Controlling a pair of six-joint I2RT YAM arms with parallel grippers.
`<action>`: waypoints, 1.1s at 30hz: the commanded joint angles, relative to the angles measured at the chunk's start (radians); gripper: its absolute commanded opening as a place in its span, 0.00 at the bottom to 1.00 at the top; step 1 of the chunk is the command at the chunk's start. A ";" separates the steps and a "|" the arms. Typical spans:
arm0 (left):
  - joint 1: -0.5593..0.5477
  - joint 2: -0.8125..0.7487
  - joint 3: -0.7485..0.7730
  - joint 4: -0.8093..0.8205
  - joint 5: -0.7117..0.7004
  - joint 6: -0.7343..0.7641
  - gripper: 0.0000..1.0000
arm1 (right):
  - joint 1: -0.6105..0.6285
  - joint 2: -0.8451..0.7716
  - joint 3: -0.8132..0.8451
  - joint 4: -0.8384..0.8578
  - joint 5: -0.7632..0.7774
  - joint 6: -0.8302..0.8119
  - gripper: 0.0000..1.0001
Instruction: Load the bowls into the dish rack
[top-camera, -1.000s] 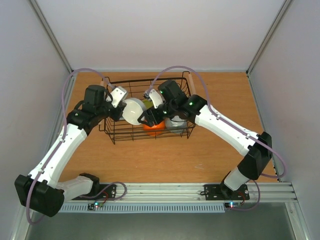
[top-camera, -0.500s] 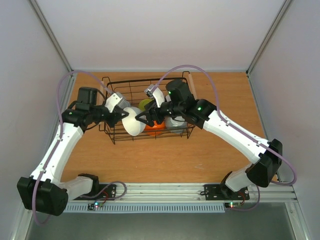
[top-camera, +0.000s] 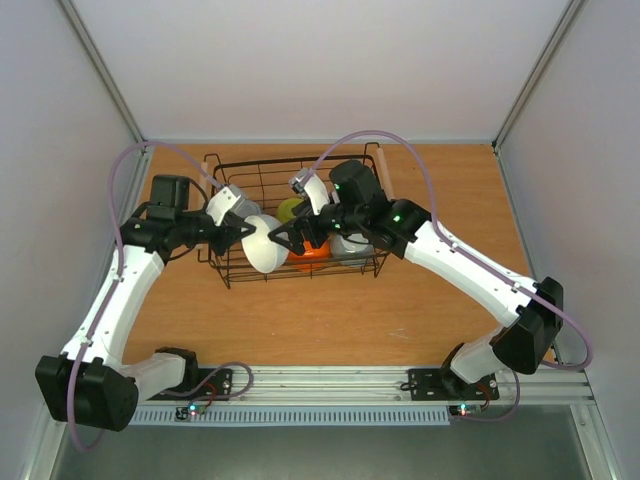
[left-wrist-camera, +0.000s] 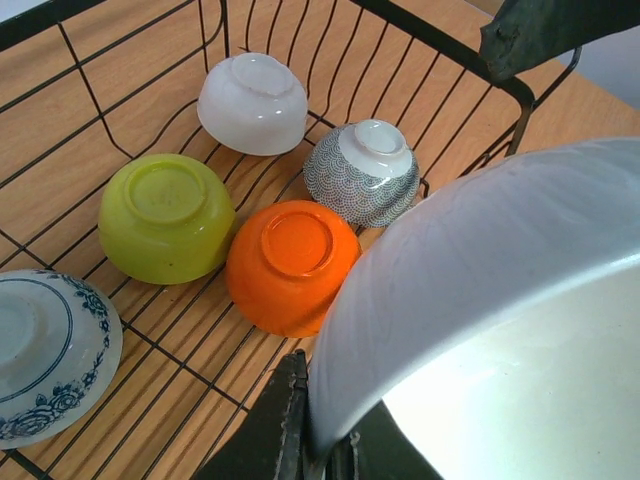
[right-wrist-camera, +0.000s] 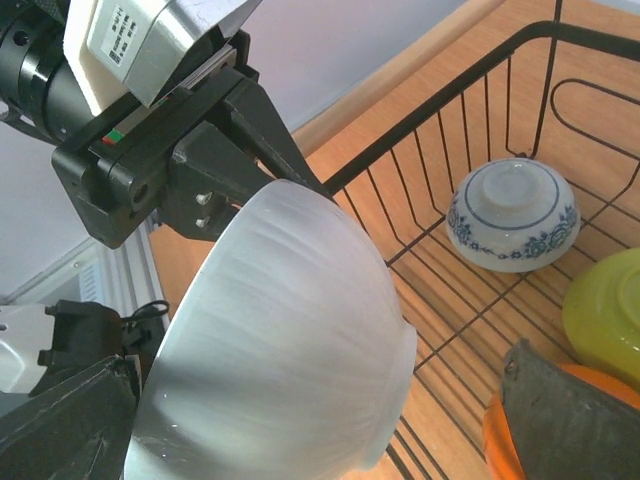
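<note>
Right wrist view, left gripper (right-wrist-camera: 290, 170) clamped on white bowl (right-wrist-camera: 290, 340) (its label (right-wrist-camera: 120, 32) unreadable), right gripper (top-camera: 280, 240) spread apart.

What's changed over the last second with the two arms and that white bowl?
The left gripper, clamped on the white bowl throughout, carried it toward the near edge of the dish rack as its arm drew back to the left. The right gripper followed beside the bowl, jaws open, its elbow swinging outward. The orange bowl and yellow-green bowl in the rack stayed put.
</note>
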 joint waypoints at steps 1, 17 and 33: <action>0.011 -0.033 0.012 0.025 0.106 0.008 0.00 | -0.006 0.026 -0.003 -0.004 -0.047 0.032 0.99; 0.029 -0.034 0.021 0.033 0.122 0.008 0.00 | -0.056 0.034 -0.134 0.178 -0.333 0.243 0.99; 0.030 -0.028 0.020 0.041 0.133 -0.003 0.01 | -0.055 0.009 -0.273 0.472 -0.540 0.380 0.48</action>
